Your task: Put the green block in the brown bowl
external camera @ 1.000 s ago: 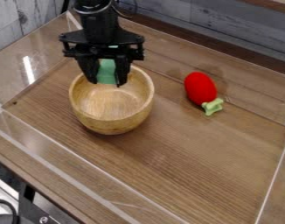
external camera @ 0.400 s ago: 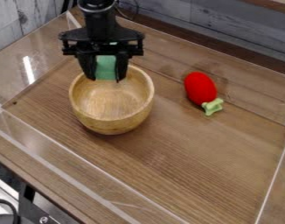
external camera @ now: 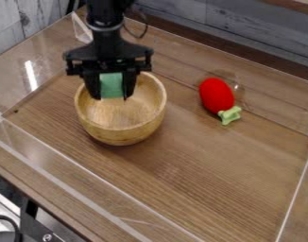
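Observation:
The brown bowl [external camera: 120, 113] is a round wooden bowl with thick walls, left of the table's centre. My black gripper [external camera: 111, 87] points down into it from above, its fingers reaching below the far rim. The green block [external camera: 112, 84] sits upright between the fingers, and the gripper is shut on it. The block's lower end is inside the bowl's opening; whether it touches the bowl's floor cannot be told.
A red strawberry-like toy [external camera: 217, 96] with a small green stem lies on the wooden table [external camera: 195, 170] to the right of the bowl. Clear plastic walls [external camera: 30, 85] run around the work area.
The gripper has sunk with the green block, from just above the bowl's far rim down into its opening, and has rolled a little. The bowl and the red toy stayed put.

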### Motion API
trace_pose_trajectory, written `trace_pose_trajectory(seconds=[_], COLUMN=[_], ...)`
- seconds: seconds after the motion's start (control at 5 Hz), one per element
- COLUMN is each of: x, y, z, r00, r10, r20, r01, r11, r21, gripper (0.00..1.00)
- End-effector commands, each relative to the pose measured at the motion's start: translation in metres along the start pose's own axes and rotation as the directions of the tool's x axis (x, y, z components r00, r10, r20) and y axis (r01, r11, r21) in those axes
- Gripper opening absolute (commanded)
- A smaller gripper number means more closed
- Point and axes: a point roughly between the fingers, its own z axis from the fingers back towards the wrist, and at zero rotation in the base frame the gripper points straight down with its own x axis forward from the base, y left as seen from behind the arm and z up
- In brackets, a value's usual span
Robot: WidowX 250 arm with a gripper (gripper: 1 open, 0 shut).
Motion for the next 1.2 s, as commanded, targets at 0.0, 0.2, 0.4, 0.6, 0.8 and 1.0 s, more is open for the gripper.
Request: trace_pose_trajectory(seconds=[0.0,0.2,0.4,0.6,0.8,1.0], x=[0.002,0.002,0.001,0.002,0.002,0.002], y=[-0.009,-0.014,-0.013,-0.011,-0.009,-0.008], z=[0.0,-0.001,0.004,0.009,0.016,0.021], r00=[0.999,0.998,0.998,0.998,0.999,1.0], r10=[-0.033,-0.062,-0.059,-0.056,-0.025,0.005], r20=[0.02,0.015,0.019,0.023,0.024,0.025], r01=[0.034,0.063,0.061,0.058,0.027,-0.003], r11=[0.999,0.996,0.996,0.994,0.996,0.996], r21=[-0.032,-0.06,-0.073,-0.09,-0.089,-0.085], gripper=[0.0,1.0,0.0,0.0,1.0,1.0])
